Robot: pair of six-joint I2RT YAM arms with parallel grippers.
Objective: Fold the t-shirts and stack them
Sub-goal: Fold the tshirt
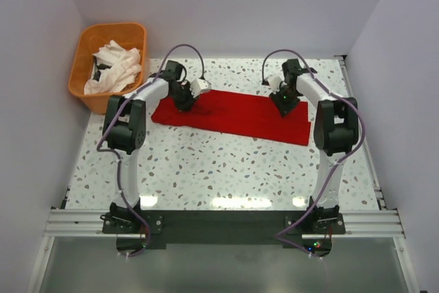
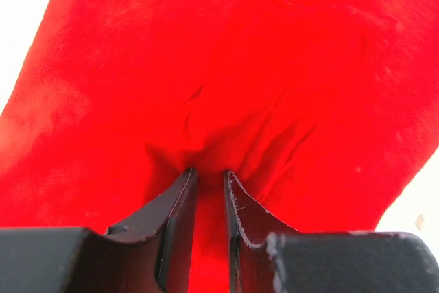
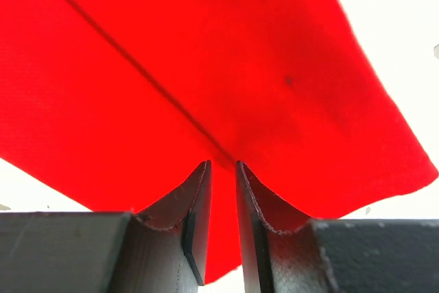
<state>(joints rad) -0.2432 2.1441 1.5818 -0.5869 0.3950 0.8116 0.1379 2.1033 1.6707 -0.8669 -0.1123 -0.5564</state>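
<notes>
On red t-shirt (image 1: 233, 116), left hand (image 2: 209, 173) and right hand (image 3: 223, 164), narrow-jawed (only the left pinching it).

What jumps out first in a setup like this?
A bright red cloth t-shirt lies as a long strip on the speckled table, pinched in the jaws of the left arm. At the far left, an orange plastic basket holds crumpled white cloth.

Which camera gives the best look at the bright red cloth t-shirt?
The top external view: it alone shows the whole bright red cloth t-shirt lying as a long strip on the speckled table. Left wrist shows only wrinkled cloth pinched by the left pincer; right wrist shows a fold line and edge at the right pincer.
</notes>
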